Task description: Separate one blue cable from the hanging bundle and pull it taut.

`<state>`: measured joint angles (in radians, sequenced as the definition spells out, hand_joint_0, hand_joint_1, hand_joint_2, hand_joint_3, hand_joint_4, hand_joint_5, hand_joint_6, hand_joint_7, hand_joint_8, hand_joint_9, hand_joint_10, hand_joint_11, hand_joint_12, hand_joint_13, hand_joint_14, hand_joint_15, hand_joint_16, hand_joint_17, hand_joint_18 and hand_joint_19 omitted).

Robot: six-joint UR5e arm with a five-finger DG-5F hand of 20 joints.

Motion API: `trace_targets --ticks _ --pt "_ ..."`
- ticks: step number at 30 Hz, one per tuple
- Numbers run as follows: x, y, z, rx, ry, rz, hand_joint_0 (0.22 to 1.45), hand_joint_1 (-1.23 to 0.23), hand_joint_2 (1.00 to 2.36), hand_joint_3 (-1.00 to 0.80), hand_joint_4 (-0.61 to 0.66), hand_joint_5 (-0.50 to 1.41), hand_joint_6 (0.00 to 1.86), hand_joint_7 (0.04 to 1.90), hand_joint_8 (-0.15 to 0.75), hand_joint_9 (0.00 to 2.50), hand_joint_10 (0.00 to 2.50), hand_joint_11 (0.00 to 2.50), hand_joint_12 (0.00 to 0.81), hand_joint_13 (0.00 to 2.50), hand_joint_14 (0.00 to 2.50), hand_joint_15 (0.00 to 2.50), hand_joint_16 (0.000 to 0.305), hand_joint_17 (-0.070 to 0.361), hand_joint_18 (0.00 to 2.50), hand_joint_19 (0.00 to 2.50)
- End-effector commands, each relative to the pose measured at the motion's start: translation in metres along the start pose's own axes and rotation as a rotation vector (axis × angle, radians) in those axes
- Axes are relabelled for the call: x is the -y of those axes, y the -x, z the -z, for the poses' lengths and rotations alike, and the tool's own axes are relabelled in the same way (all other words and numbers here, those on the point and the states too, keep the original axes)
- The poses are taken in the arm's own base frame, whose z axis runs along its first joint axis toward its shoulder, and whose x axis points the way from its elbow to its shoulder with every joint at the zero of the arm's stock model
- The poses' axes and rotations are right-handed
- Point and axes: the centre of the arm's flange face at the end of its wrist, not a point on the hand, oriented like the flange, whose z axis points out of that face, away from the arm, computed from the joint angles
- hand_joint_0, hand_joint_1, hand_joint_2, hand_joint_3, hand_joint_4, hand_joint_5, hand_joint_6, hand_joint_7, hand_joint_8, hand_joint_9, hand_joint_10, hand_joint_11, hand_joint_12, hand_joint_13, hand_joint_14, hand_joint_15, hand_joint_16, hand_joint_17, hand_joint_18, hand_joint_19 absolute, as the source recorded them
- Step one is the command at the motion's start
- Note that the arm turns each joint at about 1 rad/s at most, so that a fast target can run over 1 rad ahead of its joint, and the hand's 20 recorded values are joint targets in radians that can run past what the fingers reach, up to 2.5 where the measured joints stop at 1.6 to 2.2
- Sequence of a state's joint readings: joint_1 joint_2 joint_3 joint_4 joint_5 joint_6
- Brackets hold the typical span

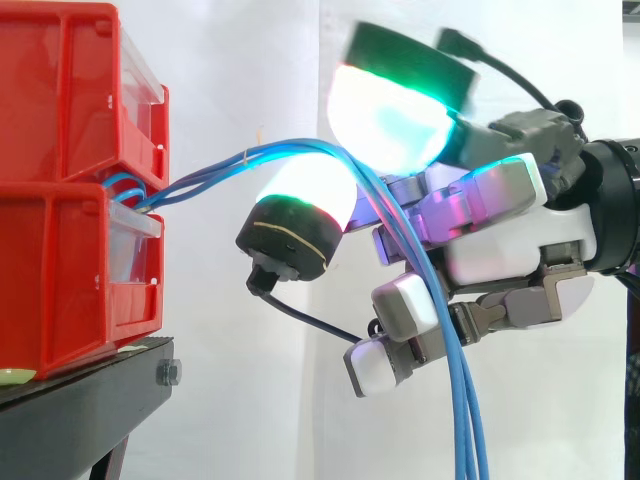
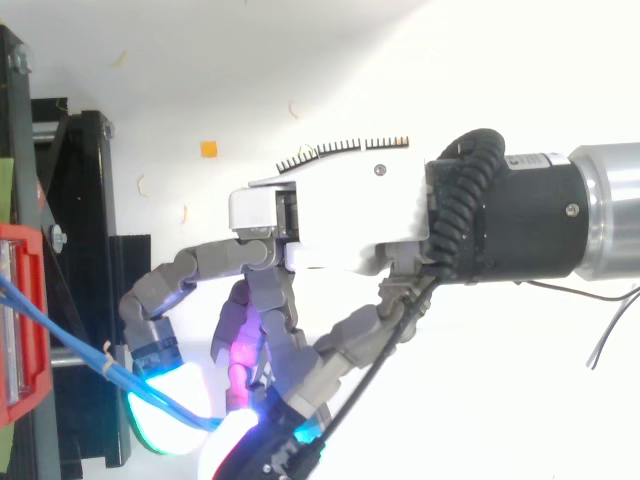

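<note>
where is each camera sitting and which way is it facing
Side view: beside the work at about its height, looking level across at the red bins on the black stand; the hand and arm enter from the right, fingers curled round the blue cables.
Top view: above the work, looking down on the back of the hand, with the arm at the right edge and the bins at the left edge.
Shared: the hand, the blue cables, the red bins and the stand.

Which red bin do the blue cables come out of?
The lower red bin: the blue cables leave over its front rim, just under the upper bin.
</note>
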<state>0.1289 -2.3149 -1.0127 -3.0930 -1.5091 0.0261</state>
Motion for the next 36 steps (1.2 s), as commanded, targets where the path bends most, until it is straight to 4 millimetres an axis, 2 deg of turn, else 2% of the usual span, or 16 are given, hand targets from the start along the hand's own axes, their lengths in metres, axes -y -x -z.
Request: trace_targets --ticks 1,6,8,10,15,21,28,36 --pt "0.0000 0.0000 0.0003 0.000 -0.002 0.000 0.68 -0.99 1.00 -0.50 -0.03 0.14 0.50 1.28 0.080 1.77 0.01 0.18 0.229 1.15 0.01 0.39 0.043 0.096 0.70 0.54" --pt "0.0000 0.0000 0.0003 0.000 -0.002 0.000 0.63 -0.94 1.00 -0.50 -0.03 0.14 0.50 1.28 0.077 1.77 0.01 0.19 0.226 1.17 0.01 0.39 0.043 0.096 0.70 0.53" --pt "0.0008 0.0000 0.0005 0.000 -0.004 0.000 0.53 -0.79 1.00 -0.50 0.03 0.14 0.50 1.31 0.100 1.76 0.01 0.16 0.239 1.18 0.01 0.39 0.048 0.108 0.72 0.51" --pt "0.0000 0.0000 0.0003 0.000 -0.002 0.000 0.45 -0.72 1.00 -0.50 0.06 0.14 0.50 1.31 0.121 1.77 0.00 0.13 0.264 1.20 0.01 0.37 0.057 0.128 0.77 0.47" --pt "0.0008 0.0000 0.0005 0.000 -0.004 0.000 0.40 -0.69 1.00 -0.50 0.07 0.14 0.50 1.29 0.140 1.79 0.00 0.09 0.274 1.22 0.01 0.34 0.063 0.142 0.79 0.44" --pt "0.0000 -0.0002 0.0003 -0.002 -0.002 0.000 0.48 -0.74 1.00 -0.50 0.02 0.14 0.50 1.29 0.110 1.80 0.01 0.13 0.243 1.20 0.01 0.37 0.054 0.123 0.72 0.49" --pt "0.0012 0.0010 0.0001 0.000 -0.004 0.000 0.60 -0.68 1.00 -0.50 -0.02 0.14 0.50 1.29 0.096 1.78 0.01 0.17 0.230 1.17 0.02 0.39 0.046 0.103 0.67 0.53" --pt "0.0000 0.0013 0.0004 0.003 -0.002 0.000 0.68 -0.71 1.00 -0.46 0.05 0.14 0.50 1.31 0.087 1.80 0.01 0.17 0.225 1.18 0.01 0.40 0.046 0.104 0.68 0.53"
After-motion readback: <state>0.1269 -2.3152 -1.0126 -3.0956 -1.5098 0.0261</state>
